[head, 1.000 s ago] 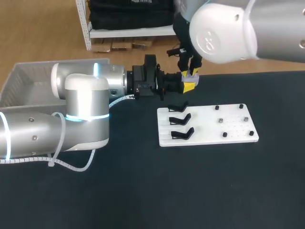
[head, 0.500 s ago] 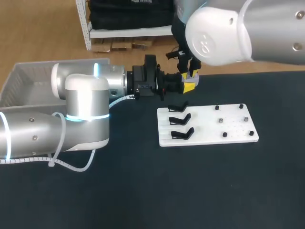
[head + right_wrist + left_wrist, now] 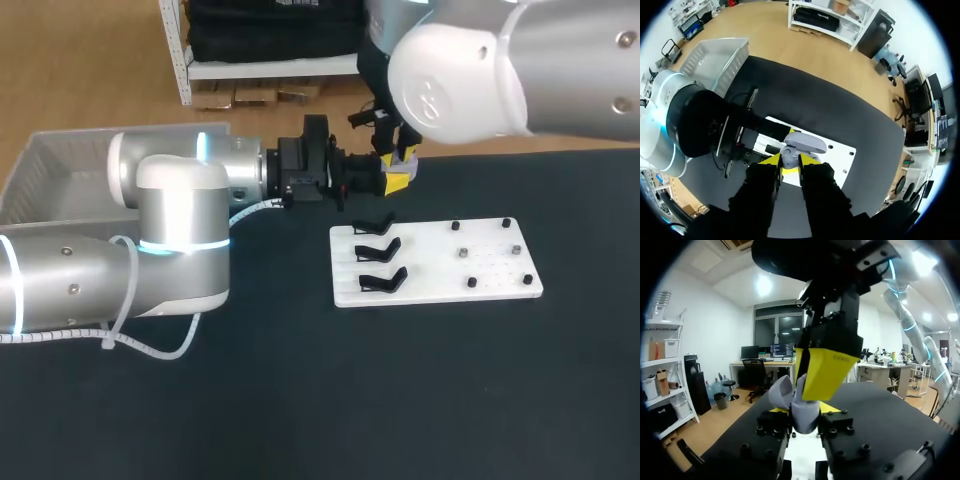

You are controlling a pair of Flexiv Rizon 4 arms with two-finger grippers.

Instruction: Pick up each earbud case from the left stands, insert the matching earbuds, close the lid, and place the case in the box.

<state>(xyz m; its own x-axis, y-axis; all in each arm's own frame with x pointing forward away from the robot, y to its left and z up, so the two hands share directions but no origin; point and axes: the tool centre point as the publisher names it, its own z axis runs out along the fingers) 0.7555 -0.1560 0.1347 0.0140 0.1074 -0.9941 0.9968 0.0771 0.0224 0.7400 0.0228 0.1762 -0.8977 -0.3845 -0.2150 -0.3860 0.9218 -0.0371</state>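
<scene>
A lavender earbud case (image 3: 792,400) with its lid up is held above the table's far edge, with my left gripper (image 3: 396,182) shut on its base. In the left wrist view that gripper (image 3: 805,415) shows only slivers of yellow on either side of the case. My right gripper (image 3: 403,152) comes down from above onto the same case. Seen from the right wrist, its yellow tips (image 3: 789,162) stand narrowly open astride the case base, with the lid (image 3: 802,143) just ahead of them. Three black stands (image 3: 378,250) on the white board (image 3: 440,285) are bare.
Small dark pegs (image 3: 465,253) dot the board's right half. A grey box (image 3: 50,180) sits at the table's far left, behind my left arm. Black tabletop spreads in front of the board.
My right arm's large joint has drifted slightly left. Both grippers and the case have stayed almost where they were.
</scene>
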